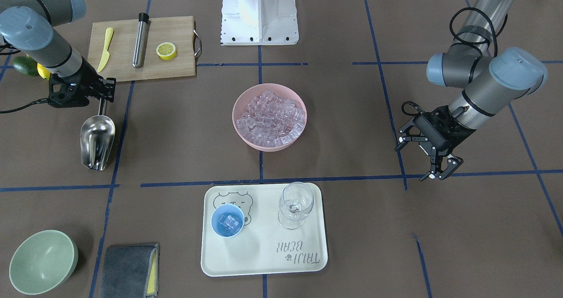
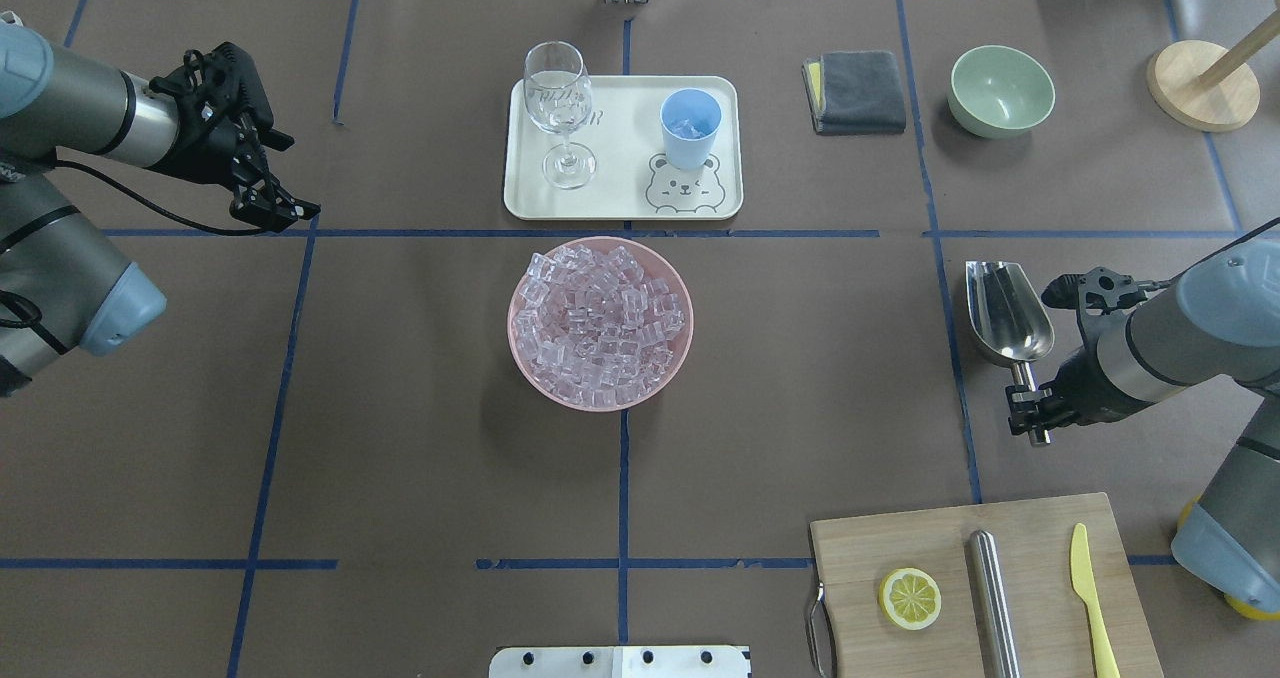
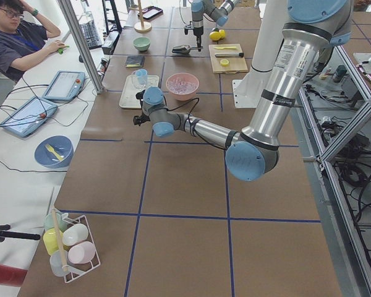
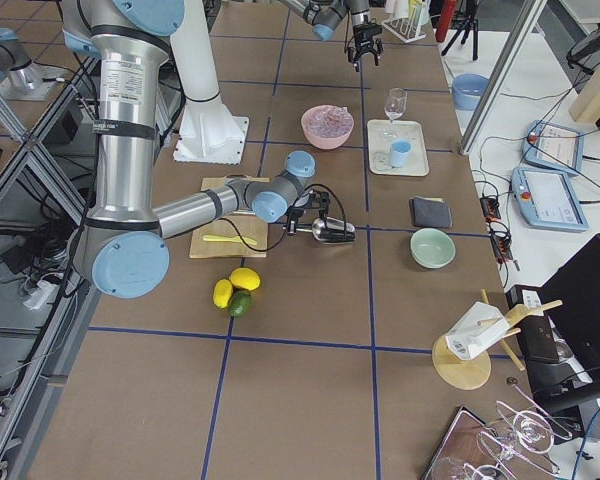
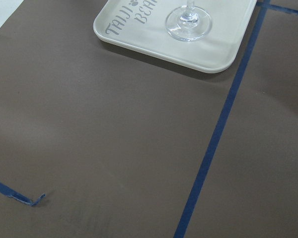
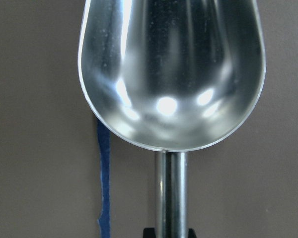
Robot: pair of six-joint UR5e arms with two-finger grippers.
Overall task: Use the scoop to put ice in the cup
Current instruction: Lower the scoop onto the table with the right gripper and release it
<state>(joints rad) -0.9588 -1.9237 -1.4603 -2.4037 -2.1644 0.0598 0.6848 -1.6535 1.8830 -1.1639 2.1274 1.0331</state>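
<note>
Scoop [image 6: 171, 74] empty, handle clamped in right tool [image 1: 104, 97]; ice [image 1: 270, 118] well apart; left tool [image 2: 296, 178] agape.

A wide stretch of bare table [image 2: 820, 338] lay between the scoop [image 2: 1005, 313] and the pink bowl [image 2: 600, 403] heaped with ice [image 2: 600, 318], so a gripper could pass there. On the tray [image 2: 625, 158] past the bowl, the tall wine glass [image 2: 558, 98] stood near the cup [image 2: 690, 128], on the left arm's side of it. The cutting board [image 2: 870, 538] lay near the right gripper [image 2: 1030, 416], on the robot's side.
</note>
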